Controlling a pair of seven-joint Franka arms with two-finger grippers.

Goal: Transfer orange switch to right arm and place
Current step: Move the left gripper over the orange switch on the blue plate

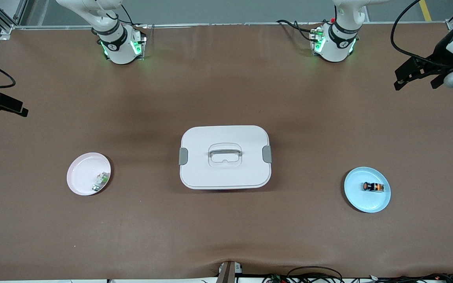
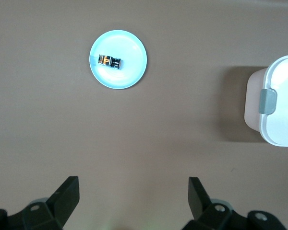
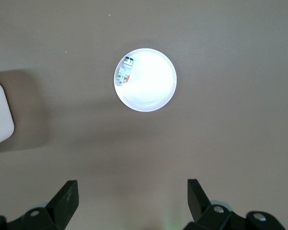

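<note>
The orange switch (image 1: 374, 187), a black body with a round orange cap, lies on its side on a light blue plate (image 1: 358, 198) toward the left arm's end of the table. It also shows in the left wrist view (image 2: 110, 61) on the plate (image 2: 132, 72). My left gripper (image 1: 415, 83) hangs high over the table's edge at the left arm's end, open and empty (image 2: 134, 191), well away from the switch. My right gripper (image 1: 14, 107) waits high over the right arm's end, open and empty (image 3: 133, 191).
A white lidded box (image 1: 225, 173) with a handle and grey clasps stands mid-table, between the two plates. A pink plate (image 1: 79, 177) toward the right arm's end holds a small white-and-green part (image 1: 100, 181). Cables run along the table edge nearest the front camera.
</note>
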